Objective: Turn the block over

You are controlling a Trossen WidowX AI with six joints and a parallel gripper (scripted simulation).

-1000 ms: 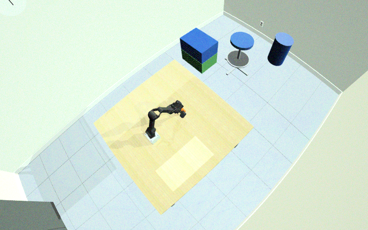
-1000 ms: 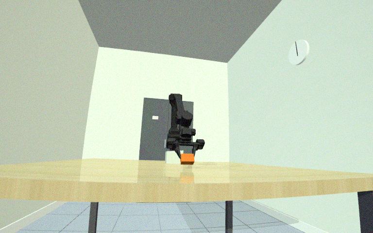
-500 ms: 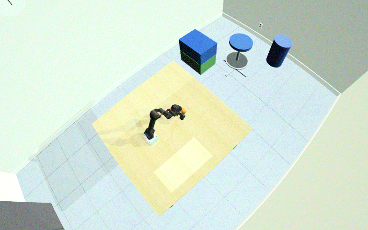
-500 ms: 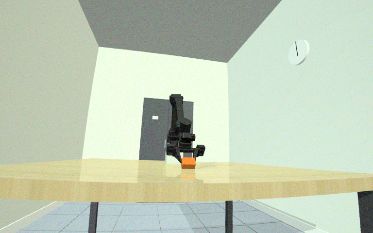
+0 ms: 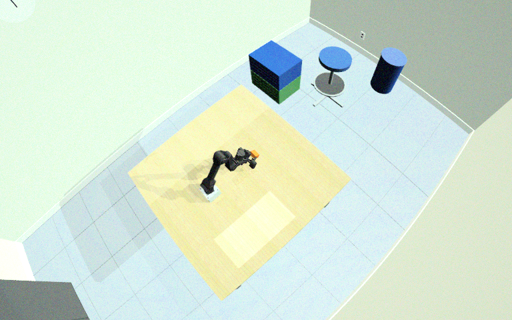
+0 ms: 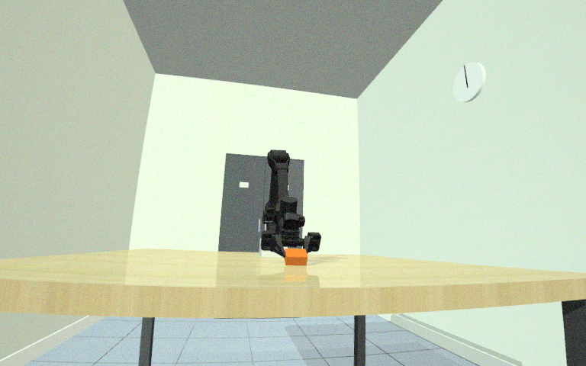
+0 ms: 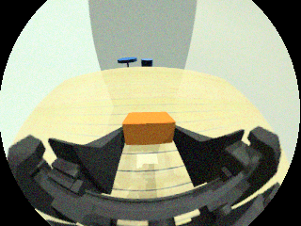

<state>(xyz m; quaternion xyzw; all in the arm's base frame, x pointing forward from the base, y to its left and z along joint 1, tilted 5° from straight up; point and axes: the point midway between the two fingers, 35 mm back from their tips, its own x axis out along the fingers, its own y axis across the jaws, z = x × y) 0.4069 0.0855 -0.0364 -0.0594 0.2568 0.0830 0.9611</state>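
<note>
You are clamping the block (image 6: 295, 256) in the gripper (image 6: 294, 246); lower gently onto the table (image 6: 172, 276), then release.

Pale green walls, tiled floor (image 5: 377, 158), grey door (image 6: 242, 203), wall clock (image 6: 469, 81), blue stool (image 5: 335, 59).

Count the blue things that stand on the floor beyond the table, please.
3, by the far wall: a blue-topped box nearest the table, a round stool beside it, a cylinder farthest right. None seem hidden.
</note>
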